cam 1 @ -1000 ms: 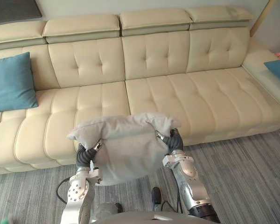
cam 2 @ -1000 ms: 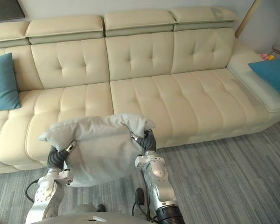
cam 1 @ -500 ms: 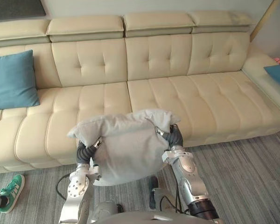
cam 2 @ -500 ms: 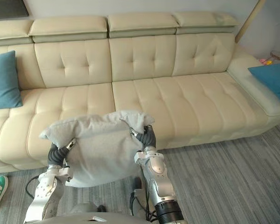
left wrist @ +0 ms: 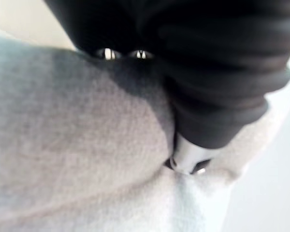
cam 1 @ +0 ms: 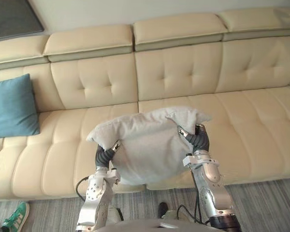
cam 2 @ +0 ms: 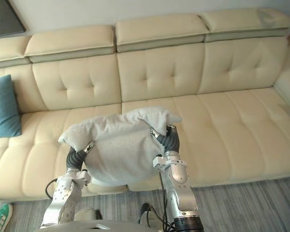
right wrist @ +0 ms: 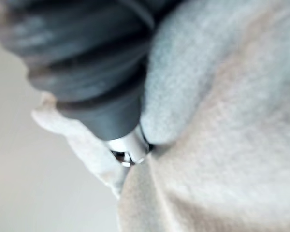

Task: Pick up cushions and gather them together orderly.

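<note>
A light grey cushion [cam 1: 145,145] hangs in the air in front of the cream sofa [cam 1: 246,121], level with its seat. My left hand [cam 1: 105,155] grips the cushion's left side and my right hand [cam 1: 199,141] grips its right side, each with fingers pressed into the fabric. Both wrist views show grey fabric [left wrist: 72,145] bunched against a thumb under the dark cover [right wrist: 87,72]. A teal cushion [cam 1: 12,107] leans upright against the sofa's back at the far left end.
The sofa's middle and right seats lie bare behind the held cushion. A person's green shoe [cam 1: 13,220] rests on the grey striped carpet at the lower left, by the sofa's front edge.
The whole picture has shifted as the camera moved closer to the sofa. Both hands have lifted the grey cushion higher, up to seat level, still gripping its sides.
</note>
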### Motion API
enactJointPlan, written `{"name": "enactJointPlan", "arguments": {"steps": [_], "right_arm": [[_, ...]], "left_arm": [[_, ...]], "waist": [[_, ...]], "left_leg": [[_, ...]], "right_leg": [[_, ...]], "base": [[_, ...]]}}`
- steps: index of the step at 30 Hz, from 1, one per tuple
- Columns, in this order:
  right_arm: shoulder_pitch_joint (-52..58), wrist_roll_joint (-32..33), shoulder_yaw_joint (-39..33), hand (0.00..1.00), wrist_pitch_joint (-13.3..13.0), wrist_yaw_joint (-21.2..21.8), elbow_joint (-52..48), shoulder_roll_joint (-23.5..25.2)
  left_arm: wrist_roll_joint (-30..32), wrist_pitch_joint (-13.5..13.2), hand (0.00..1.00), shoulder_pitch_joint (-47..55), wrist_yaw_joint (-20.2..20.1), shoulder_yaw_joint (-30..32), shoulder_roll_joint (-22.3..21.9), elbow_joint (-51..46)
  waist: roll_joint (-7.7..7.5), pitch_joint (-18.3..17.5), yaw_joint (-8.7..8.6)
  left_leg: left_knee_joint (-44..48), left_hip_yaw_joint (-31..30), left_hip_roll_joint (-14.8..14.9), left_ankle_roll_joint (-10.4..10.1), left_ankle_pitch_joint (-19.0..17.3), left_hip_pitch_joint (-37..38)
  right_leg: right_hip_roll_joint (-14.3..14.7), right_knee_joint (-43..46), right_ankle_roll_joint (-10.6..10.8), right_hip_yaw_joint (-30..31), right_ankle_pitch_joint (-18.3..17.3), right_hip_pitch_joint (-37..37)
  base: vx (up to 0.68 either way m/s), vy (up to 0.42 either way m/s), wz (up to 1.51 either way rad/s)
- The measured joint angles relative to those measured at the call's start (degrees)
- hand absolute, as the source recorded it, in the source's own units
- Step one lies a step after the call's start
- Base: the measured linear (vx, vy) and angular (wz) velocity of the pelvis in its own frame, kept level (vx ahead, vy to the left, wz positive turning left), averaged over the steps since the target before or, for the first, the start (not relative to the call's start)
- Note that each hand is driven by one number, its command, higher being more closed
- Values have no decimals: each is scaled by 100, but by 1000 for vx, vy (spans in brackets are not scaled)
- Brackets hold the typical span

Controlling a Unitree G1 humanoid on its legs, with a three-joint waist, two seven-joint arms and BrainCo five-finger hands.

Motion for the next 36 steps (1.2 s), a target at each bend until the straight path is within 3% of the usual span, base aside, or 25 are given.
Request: {"name": "enactJointPlan", "arguments": {"steps": [1, 2, 3, 5, 7, 15, 18, 22, 27, 31, 36], "right_arm": [[49, -3, 1, 100, 1, 2, -5, -19], [43, -6, 1, 100, 1, 6, 21, -14], [57, -35, -14, 100, 41, 2, 121, 165], [19, -49, -48, 100, 44, 12, 301, 396], [-73, -52, -49, 100, 45, 40, 517, 477], [-610, -51, 17, 100, 56, 27, 980, 447], [-1169, -55, 63, 100, 40, -64, 1332, 444], [-2098, -263, 417, 100, 35, -369, 1604, 439], [-3371, -623, 730, 100, -1, -986, 1617, 454], [-4316, -839, 630, 100, -96, -1524, 1619, 454], [-5186, -938, 184, 100, -170, -1991, 1611, 480]], "left_arm": [[11, -1, 100, 33, 4, -8, -42, -73], [11, -6, 100, 41, 6, -6, -39, -97], [12, -9, 100, 16, 28, 17, 73, -96], [12, -19, 100, 23, 31, 74, 296, -99], [13, -17, 100, 42, 32, 106, 397, -97], [119, 2, 100, -69, 64, 132, 412, -17], [134, 0, 100, -439, 239, 137, 539, 282], [143, 0, 100, -1026, 627, 309, 789, 469], [248, -11, 100, -2492, 1382, 464, 1168, 1040], [273, -109, 100, -3744, 1903, 559, 1325, 1330], [436, -123, 100, -5162, 2195, 585, 1485, 1678]], "waist": [[171, -10, 36], [195, 9, 48], [88, 64, 24], [-150, 60, -7], [-228, 34, -25], [-243, 22, -190], [-276, 2, -210], [-323, -20, -198], [-321, 82, -132], [-304, 257, -68], [-197, 407, 16]], "left_leg": [[-1061, -186, 17, 12, 1108, 77], [-1081, -290, 48, -239, 1016, 87], [-1275, -412, -121, -345, 773, 271], [-1614, -319, -383, -243, 868, 404], [-1907, -194, -555, -171, 951, 588], [-2195, 101, -600, -162, 967, 845], [-2248, 222, -607, -169, 999, 888], [-2618, 342, -635, -183, 1320, 779], [-3099, 361, -633, -174, 1834, 418], [-3464, 307, -626, -171, 2222, 131], [-3743, 91, -551, -221, 2572, -400]], "right_leg": [[40, 194, 361, 45, -250, 14], [77, 245, 454, 78, -345, 32], [-50, 386, 512, 140, -482, 4], [-237, 318, 500, 310, -477, -65], [-326, 76, 521, 511, -339, 8], [-247, -532, 541, 1240, 244, 52], [-244, -601, 548, 1394, 293, -2], [-209, -717, 534, 1575, 457, -311], [-129, -947, 572, 1616, 872, -780], [-90, -944, 643, 1489, 1010, -1182], [-9, -611, 641, 1215, 984, -1826]], "base": [[113, 235, -5], [133, 279, -1], [61, 233, 7], [23, 215, 3], [23, 113, -23], [-18, 36, -40], [-87, 5, -29], [-127, -35, -19], [-126, -53, -2], [-103, -40, 9], [-108, -40, 24]]}}
